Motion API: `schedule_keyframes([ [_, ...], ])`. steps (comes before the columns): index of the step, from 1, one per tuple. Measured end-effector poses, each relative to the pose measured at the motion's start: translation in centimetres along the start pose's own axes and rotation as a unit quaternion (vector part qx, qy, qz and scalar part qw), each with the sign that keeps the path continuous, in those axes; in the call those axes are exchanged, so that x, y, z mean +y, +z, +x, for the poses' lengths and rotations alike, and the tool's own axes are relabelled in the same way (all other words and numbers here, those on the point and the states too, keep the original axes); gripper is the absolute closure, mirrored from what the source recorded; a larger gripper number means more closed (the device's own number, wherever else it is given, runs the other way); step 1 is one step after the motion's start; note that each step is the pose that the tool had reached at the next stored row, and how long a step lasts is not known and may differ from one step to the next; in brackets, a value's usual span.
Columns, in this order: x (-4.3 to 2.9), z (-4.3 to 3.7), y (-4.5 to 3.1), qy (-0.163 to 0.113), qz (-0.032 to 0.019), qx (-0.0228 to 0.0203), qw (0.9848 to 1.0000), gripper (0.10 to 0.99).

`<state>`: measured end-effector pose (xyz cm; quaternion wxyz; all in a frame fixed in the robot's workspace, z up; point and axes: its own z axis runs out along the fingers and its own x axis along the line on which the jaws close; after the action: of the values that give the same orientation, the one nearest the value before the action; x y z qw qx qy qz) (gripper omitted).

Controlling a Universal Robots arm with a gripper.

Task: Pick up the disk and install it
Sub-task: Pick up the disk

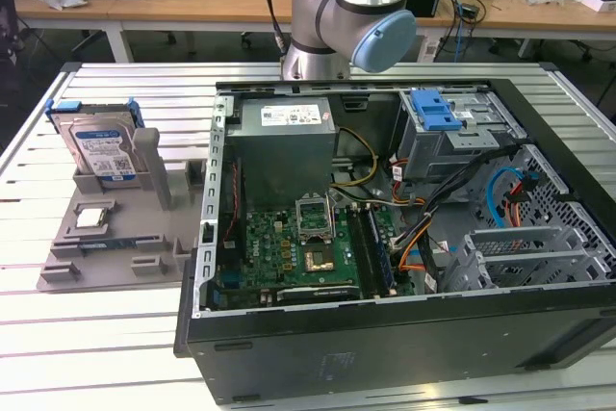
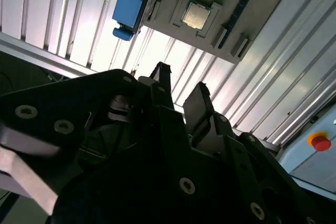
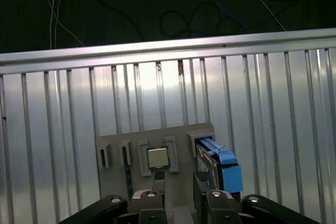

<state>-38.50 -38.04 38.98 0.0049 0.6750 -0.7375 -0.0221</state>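
The disk [image 1: 96, 151] is a silver hard drive with a blue-and-white label and blue rails. It stands on edge in a slot at the back of the grey holder [image 1: 115, 243], on the exterior view's left. In both wrist views its blue carrier end [image 2: 128, 11] [image 3: 223, 163] sticks out of the holder. My gripper [image 2: 181, 90] [image 3: 181, 182] hangs well above the holder, open, with nothing between its dark fingers. It touches nothing. My arm's grey and light-blue joint [image 1: 351, 12] stands behind the computer case.
The open computer case [image 1: 404, 334] lies on the slatted metal table [image 1: 96, 353], with a green motherboard [image 1: 308, 247] and a drive bay with a blue latch [image 1: 438, 113]. A small square processor chip [image 1: 91, 219] [image 2: 195, 17] [image 3: 157, 157] sits in the holder. A red button [image 2: 320, 141] sits off the table's edge.
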Motion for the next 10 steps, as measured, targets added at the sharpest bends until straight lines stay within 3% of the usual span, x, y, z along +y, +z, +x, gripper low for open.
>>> schedule_keyframes([
  [5,0.0,0.0,0.0,0.0,0.0,0.0,1.0,0.486],
  [10,0.0,-0.15,0.01,0.0,0.0,-0.0001,1.0,0.486],
])
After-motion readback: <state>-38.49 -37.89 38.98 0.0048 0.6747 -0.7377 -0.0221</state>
